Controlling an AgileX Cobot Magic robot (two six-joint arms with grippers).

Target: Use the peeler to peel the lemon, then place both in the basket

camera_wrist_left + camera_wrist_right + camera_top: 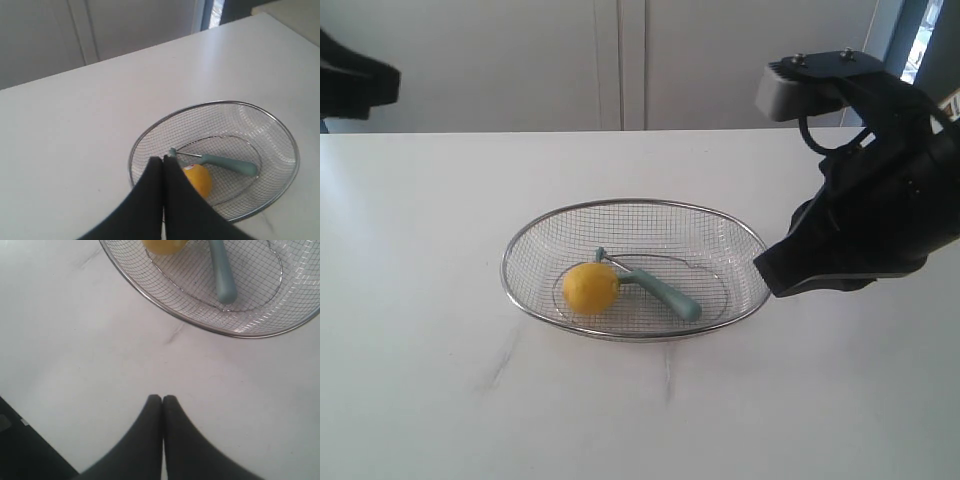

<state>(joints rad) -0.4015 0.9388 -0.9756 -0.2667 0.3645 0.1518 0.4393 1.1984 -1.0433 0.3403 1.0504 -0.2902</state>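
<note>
The silver wire-mesh basket (752,262) sits mid-table. Inside it lie the yellow lemon (590,288) and the teal-handled peeler (665,294), its head touching the lemon. In the left wrist view the basket (292,145), the lemon (199,179) and the peeler (227,163) show beyond my left gripper (163,160), which is shut and empty, high above the table. My right gripper (162,399) is shut on nothing, hovering over bare table beside the basket (200,325); the peeler handle (222,275) and the lemon (162,245) show there. In the exterior view my right gripper (770,280) hangs by the basket's right rim.
The white table (440,200) spreads around the basket, with faint scuff marks (500,368) in front. Pale cabinet doors (620,60) stand behind the table's far edge. A piece of the left arm (355,85) shows at the upper left.
</note>
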